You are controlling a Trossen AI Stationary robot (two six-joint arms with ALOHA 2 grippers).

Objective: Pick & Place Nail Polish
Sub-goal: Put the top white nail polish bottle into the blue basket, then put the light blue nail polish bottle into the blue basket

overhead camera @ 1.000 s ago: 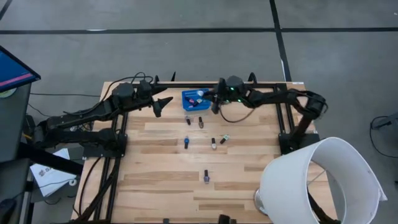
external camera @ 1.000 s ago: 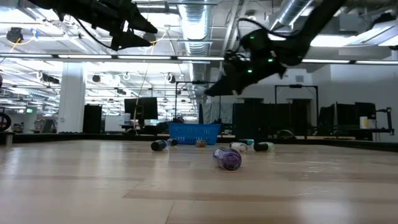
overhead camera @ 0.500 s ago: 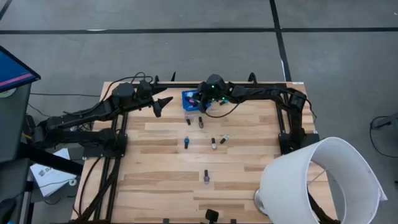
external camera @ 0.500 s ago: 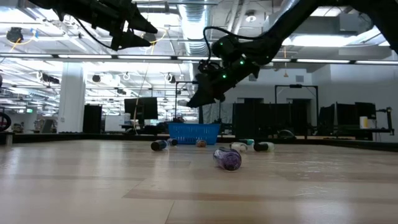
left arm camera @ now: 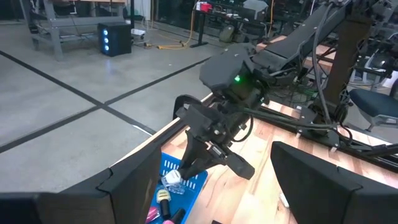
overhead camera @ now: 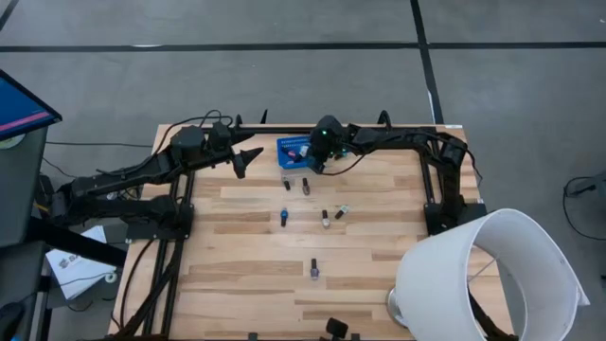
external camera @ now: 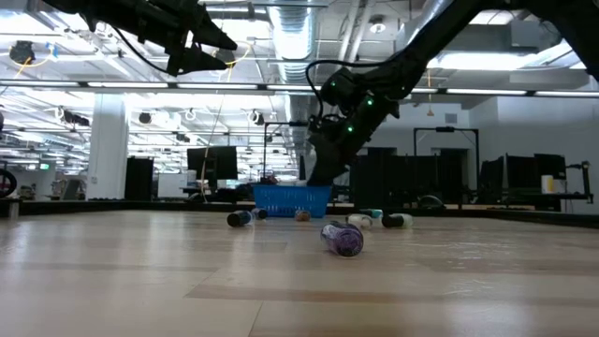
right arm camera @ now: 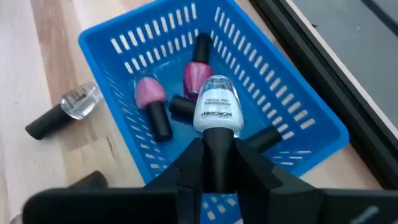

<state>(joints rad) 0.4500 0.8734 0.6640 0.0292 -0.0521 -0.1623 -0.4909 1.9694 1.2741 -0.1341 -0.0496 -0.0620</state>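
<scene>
At the upper centre of the high view, the right gripper (overhead camera: 311, 159) hung over the blue mesh basket (overhead camera: 288, 157), its arm stretched in along the table's far edge from the right. Its fingers (right arm camera: 188, 167) pinched the dark cap of a pale nail polish bottle (right arm camera: 216, 106), held above the basket's inside. Two pink bottles (right arm camera: 147, 94) and other dark caps lay in the basket; a clear bottle (right arm camera: 76, 102) lay on the wood just beside its wall.

The left gripper (overhead camera: 248, 156) waited raised, left of the basket and apart from it, fingers spread.

Five more bottles (overhead camera: 283, 218) lay scattered on the wooden table (overhead camera: 237, 256) below the basket, well apart from every edge. A white lampshade (overhead camera: 492, 275) overlapped the lower right corner. The low view showed an industrial hall with ceiling ducts beyond.
</scene>
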